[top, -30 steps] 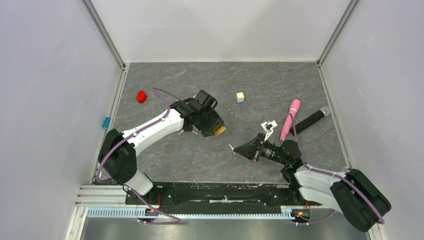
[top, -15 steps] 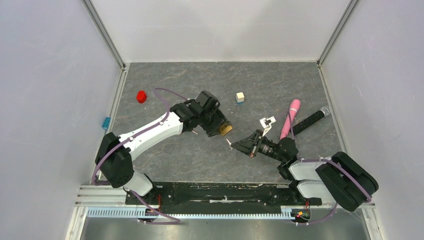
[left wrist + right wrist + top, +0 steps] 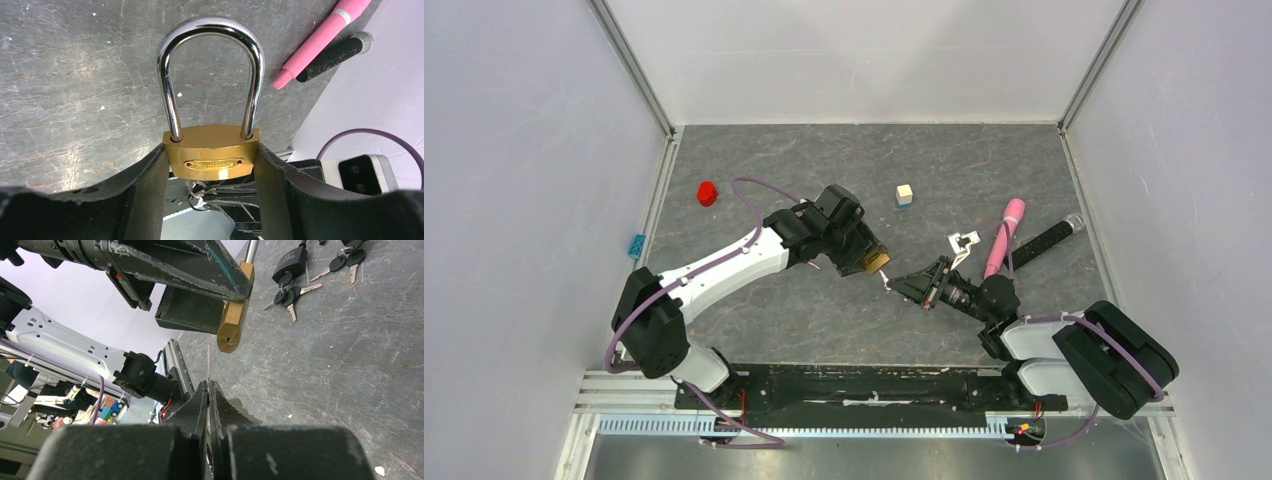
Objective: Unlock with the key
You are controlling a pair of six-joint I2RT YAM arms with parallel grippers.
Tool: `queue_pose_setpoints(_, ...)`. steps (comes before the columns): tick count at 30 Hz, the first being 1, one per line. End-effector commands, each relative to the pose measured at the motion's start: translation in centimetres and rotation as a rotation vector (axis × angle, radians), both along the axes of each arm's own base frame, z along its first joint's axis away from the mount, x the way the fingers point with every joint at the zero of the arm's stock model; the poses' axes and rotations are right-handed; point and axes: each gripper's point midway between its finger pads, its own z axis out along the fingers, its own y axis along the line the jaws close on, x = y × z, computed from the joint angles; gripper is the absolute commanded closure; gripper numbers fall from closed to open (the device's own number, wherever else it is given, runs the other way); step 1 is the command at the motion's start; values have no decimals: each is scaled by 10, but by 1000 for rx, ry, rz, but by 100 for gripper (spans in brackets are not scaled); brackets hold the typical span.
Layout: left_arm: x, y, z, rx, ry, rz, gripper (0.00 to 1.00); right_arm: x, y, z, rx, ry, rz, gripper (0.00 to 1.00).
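Left wrist view: left hand (image 3: 210, 167) is clamping the padlock (image 3: 211, 150) by its brass sides, likely heavy and slick; right hand (image 3: 208, 392) is pinching the thin, stiff key (image 3: 208, 362).

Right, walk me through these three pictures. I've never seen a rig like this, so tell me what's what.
These are two robot arms bolted to the near edge of a grey stone-patterned table. The wide picture looks down from above and behind them. The other two come from small cameras on each wrist, each looking out past that arm's own claw.

The left claw grips a brass padlock with a shiny steel shackle by its body. The right claw is shut on a thin metal key, which points at the padlock's keyhole but has not reached it.

Lying loose on the table are a pink marker, a black rod, a small cream cube and a small red object. The right wrist view also shows a black padlock with spare keys.
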Motion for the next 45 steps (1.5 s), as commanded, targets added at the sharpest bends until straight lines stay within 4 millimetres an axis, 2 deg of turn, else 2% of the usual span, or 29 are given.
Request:
queue_pose_setpoints(1,3,-12,41,-106,-107,-26,90,8,-1,11,26,-42,-39,100)
queue_pose_setpoints(16,4,-13,45,-112,-126,-17,90,12,-8,0,-6,-9,-81,100)
queue_pose_setpoints(31,1,-16,41,-104,-124,-28,90,11,-9,14,18,-52,-75,100)
queue_pose_setpoints(45,0,-18,47,-65,-199,-58,91,13,-10,7,14,12,-89,100)
